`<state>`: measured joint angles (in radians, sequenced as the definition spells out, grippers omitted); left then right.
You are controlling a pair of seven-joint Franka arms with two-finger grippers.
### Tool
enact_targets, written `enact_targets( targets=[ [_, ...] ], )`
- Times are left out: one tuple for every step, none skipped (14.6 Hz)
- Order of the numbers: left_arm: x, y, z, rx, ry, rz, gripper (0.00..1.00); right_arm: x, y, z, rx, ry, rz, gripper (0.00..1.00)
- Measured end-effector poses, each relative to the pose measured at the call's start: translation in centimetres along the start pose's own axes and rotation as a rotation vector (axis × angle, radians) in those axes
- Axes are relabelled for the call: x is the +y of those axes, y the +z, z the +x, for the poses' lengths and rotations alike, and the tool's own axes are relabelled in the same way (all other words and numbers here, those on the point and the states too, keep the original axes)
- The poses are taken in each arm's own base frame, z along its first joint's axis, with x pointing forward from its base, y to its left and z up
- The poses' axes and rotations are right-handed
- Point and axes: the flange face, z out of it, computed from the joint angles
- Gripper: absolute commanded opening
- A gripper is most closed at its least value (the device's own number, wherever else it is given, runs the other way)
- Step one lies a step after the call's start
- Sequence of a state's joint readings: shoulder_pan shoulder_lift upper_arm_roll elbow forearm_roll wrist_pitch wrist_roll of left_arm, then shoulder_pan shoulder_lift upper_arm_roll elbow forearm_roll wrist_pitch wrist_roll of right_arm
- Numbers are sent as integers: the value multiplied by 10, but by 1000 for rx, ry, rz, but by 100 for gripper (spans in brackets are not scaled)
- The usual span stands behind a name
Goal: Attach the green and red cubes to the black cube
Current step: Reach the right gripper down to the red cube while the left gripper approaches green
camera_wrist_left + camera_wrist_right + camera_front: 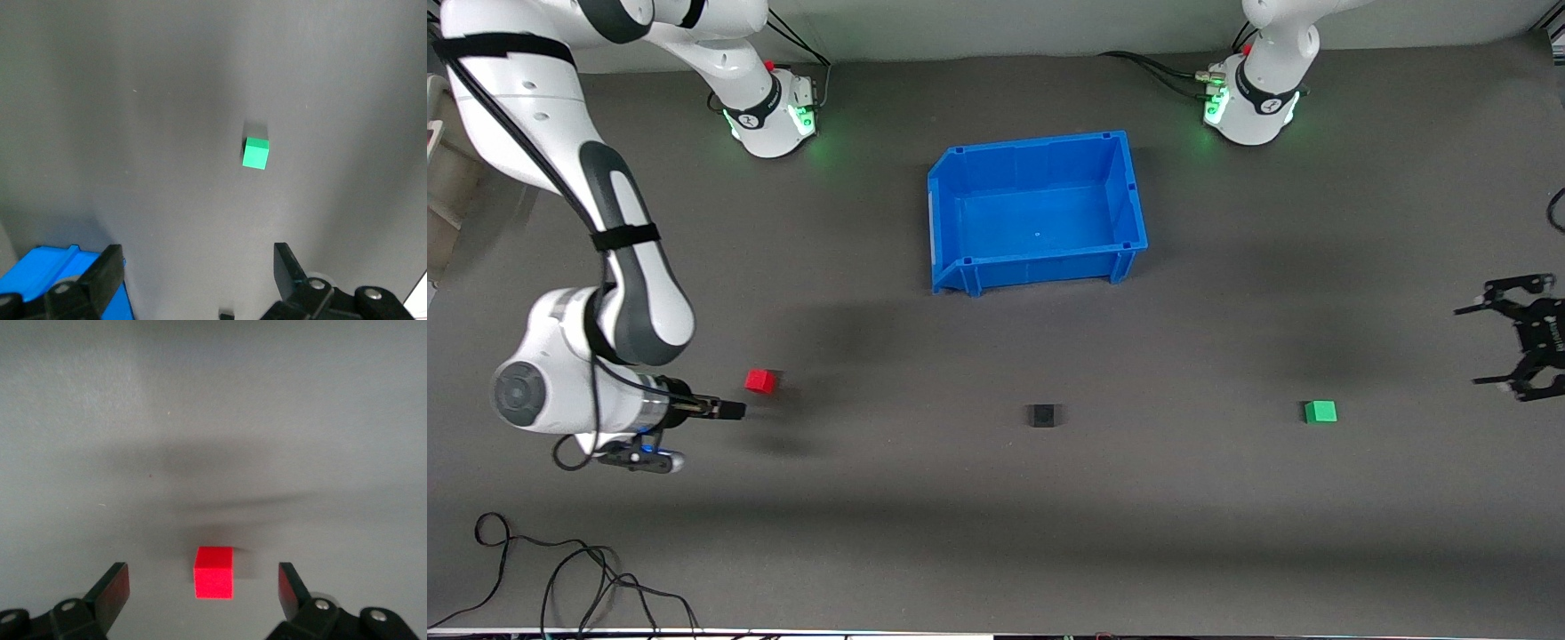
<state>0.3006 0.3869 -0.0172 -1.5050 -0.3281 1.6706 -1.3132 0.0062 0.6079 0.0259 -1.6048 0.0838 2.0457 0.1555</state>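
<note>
On the grey bench (996,551), three small cubes sit in a row, well apart from each other. They are nearer the front camera than the blue bin. If the black cube (1041,415) is the middle of a clock lying flat on the bench in the front view, the green cube (1320,412) is out at 3 o'clock, toward the left arm's end. The red cube (760,381) is out at about 9 o'clock, toward the right arm's end, and a tiny bit farther from the camera. Each colored cube lies on the side of the arm that can reach it most easily, I think. The black one waits in the middle so both can be brought to it.

The right gripper (734,410) is low over the bench, just beside the red cube. Its fingers (110,590) are spread wide with nothing in them. The red cube (214,572) lines up with the gap between them, likely so it can be grabbed next.

The left gripper (1522,342) hangs over the bench out past the green cube, at the left arm's end. Its fingers (107,277) are spread too and hold nothing. The green cube (255,153) is still some way off.

Farther back, at 12 o'clock from the black cube, sits a blue bin (951,213) with nothing in it.
</note>
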Motion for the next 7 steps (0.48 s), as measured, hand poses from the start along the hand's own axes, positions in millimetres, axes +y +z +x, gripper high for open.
enact_targets(
  targets=[
    [1,14,9,-31,31,-2,100,-3,8,0,-7,4,-2,99],
    [1,30,18,-67,69,-2,100,-4,16,1,-8,9,-3,99],
    [-2,44,29,-104,109,-7,100,-5,25,2,-9,9,-4,99],
    [-4,57,39,-142,142,-21,100,-6,34,3,-4,9,-4,99],
    [-6,71,47,-166,161,-41,100,-6,44,4,3,11,-4,99],
    [-8,85,52,-173,172,-59,100,-5,55,2,8,13,-4,99],
    [-8,102,55,-169,177,-75,100,-3,66,0,11,15,-5,99]
  ],
)
